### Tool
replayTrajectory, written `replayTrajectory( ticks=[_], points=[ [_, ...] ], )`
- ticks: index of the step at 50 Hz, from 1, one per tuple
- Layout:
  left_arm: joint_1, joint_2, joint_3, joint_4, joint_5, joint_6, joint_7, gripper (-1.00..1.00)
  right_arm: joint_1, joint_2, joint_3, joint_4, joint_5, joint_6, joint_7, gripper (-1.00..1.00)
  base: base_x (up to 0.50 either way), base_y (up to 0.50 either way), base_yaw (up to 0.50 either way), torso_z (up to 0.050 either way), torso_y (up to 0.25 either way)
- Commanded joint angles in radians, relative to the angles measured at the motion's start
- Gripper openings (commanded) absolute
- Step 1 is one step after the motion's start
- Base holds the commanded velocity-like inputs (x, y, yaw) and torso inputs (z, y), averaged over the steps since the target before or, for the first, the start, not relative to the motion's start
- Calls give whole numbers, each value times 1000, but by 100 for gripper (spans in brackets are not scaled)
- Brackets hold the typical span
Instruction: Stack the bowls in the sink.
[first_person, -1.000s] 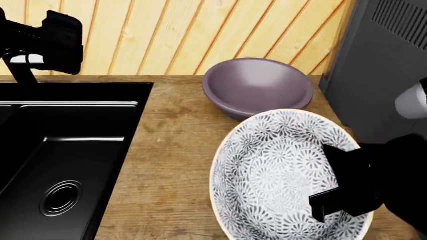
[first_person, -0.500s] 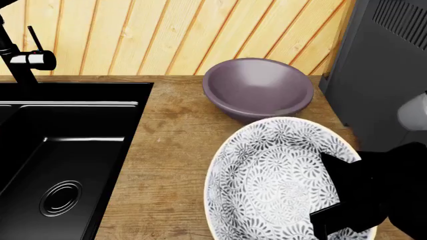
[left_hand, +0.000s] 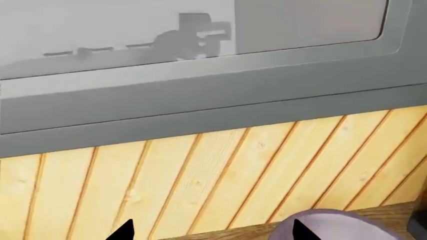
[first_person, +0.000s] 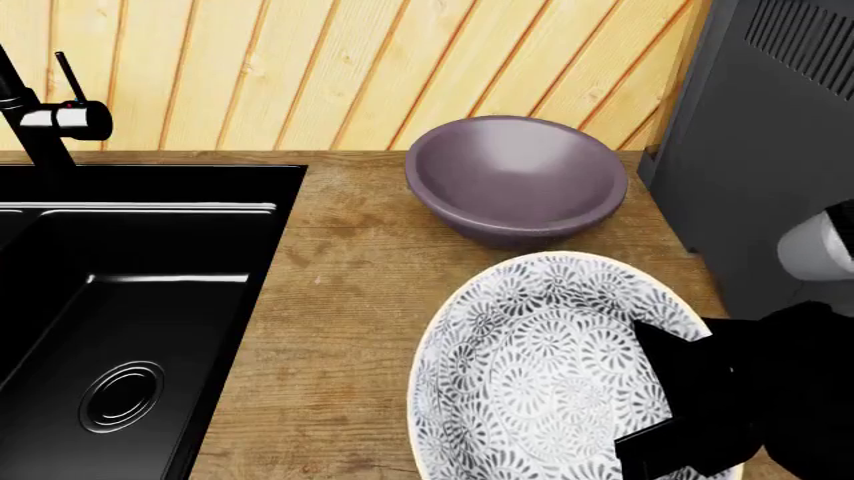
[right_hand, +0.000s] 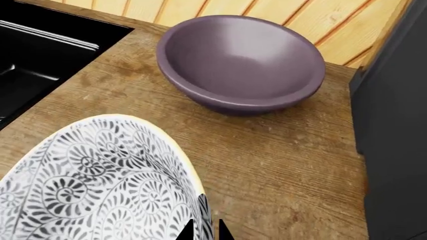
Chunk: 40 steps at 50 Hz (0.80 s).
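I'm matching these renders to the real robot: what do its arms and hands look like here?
The right hand is matte black and blocky, on a black arm with a pale grey rounded joint. The left hand shows only two pointed black fingertips. No cables or markings are visible.

A wooden countertop (first_person: 347, 290) carries the mauve bowl (first_person: 517, 175) and holds the inset black sink (first_person: 120, 300).

Set into the tabletop (first_person: 340, 290) at 9 o'clock: sink (first_person: 127, 330), faucet (first_person: 40, 115) behind it. At 12 o'clock, on the tabletop: plain bowl (first_person: 518, 180). Nearer, at 5 o'clock: patterned bowl (first_person: 534, 370), right claw (first_person: 674, 415) on its rim.
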<state>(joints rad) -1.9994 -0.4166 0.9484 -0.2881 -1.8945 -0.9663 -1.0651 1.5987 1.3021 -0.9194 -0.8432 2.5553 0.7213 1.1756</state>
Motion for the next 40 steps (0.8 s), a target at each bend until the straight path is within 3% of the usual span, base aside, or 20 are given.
replayTrajectory(
  ticks=[1, 5, 13, 22, 31, 40],
  points=[
    [18, 118, 47, -192, -62, -40, 6, 100, -31, 25, 7, -6, -54, -15, -50, -100, 0, 0, 0, 0, 0],
    [33, 138, 34, -226, -87, -11, -12, 100, -45, 24, 4, -4, -73, -20, -65, -100, 0, 0, 0, 0, 0],
    [36, 172, 44, -254, -32, 14, 75, 100, -64, 45, 6, -16, -86, -29, -89, -100, 0, 0, 0, 0, 0],
    [31, 189, 51, -298, -18, 26, 84, 100, -49, 128, 27, -36, -35, -3, -88, -100, 0, 0, 0, 0, 0],
    [54, 218, 63, -355, -53, 5, 67, 100, 4, 211, 75, -46, 64, 39, -60, -100, 0, 0, 0, 0, 0],
    [111, 220, 42, -395, -159, -2, -22, 100, 10, 191, 86, -43, 74, 33, -49, -100, 0, 0, 0, 0, 0]
  ],
)
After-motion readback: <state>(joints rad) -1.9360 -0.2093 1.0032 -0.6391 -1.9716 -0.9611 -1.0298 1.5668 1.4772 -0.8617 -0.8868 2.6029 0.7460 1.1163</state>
